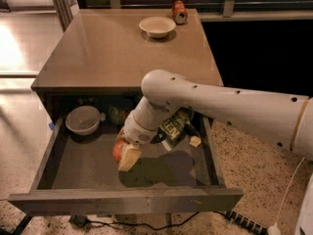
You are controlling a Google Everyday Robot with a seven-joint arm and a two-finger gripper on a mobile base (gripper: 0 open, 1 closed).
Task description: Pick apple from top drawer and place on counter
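Apple (118, 151), small and red with orange patches, sat pinched between the pale fingers of the gripper (124, 154) over the middle of the open top drawer (78, 160), seemingly just clear of the drawer floor. A thick white arm (215, 104) reached in from the right and bent down into the drawer, its wrist ending at the fruit. Inside the drawer, a grey bowl (83, 120) rested at the back left, and a crumpled dark snack bag (172, 129) lay just beside the wrist on the right, with a small pale scrap (195, 141) near the right wall. Above, the counter (112, 53) stretched flat and grey-brown, holding a shallow white bowl (157, 26) and a red soda can (179, 12) near its far edge. The step in hand looked like the lift out of the drawer. To do it well, the arm should likely rise straight up until the fruit clears the counter's front lip, keep the grip firm so the round fruit cannot roll free, and avoid dragging the snack bag along. Bare surface toward the near side of the counter, well apart from the white bowl and can, seemed the safest spot to set it down.
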